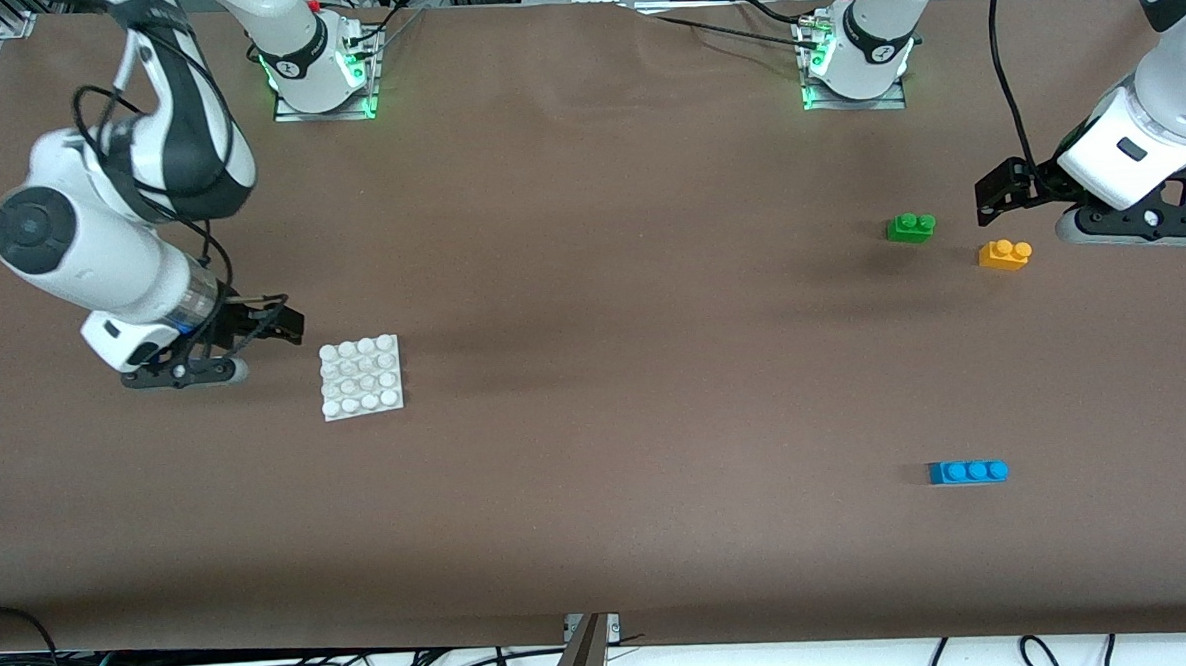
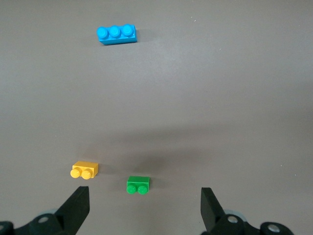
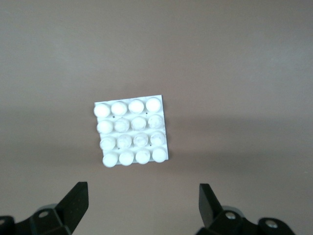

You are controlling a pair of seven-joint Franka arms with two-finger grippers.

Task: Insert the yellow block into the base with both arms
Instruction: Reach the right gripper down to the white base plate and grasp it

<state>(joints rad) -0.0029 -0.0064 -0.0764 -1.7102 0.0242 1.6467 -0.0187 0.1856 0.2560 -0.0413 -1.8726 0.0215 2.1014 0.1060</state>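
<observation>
Since nothing has been picked up yet, the bricks and the base lie apart, each within reach of one arm. Nearest the front camera is the blue brick [image 1: 968, 471], toward the left arm's end of the table and no part of this job. Farther back, at the right arm's end, sits the base [image 1: 361, 376]: a flat white square plate with a four-by-four grid of round studs, lying slightly askew. The right gripper [image 1: 252, 326] hangs just beside it, jaws wide and empty, probably placed to steady or lift the plate. Farther still, at the left arm's end, the yellow block [image 1: 1004, 254] rests studs up on the table, a small orange-yellow brick with two round studs. The green brick [image 1: 911, 227] lies near it, a little farther back. The left gripper [image 1: 1007, 190] hovers close by these two, jaws spread wide with nothing in them, seemingly lined up for the yellow block.
</observation>
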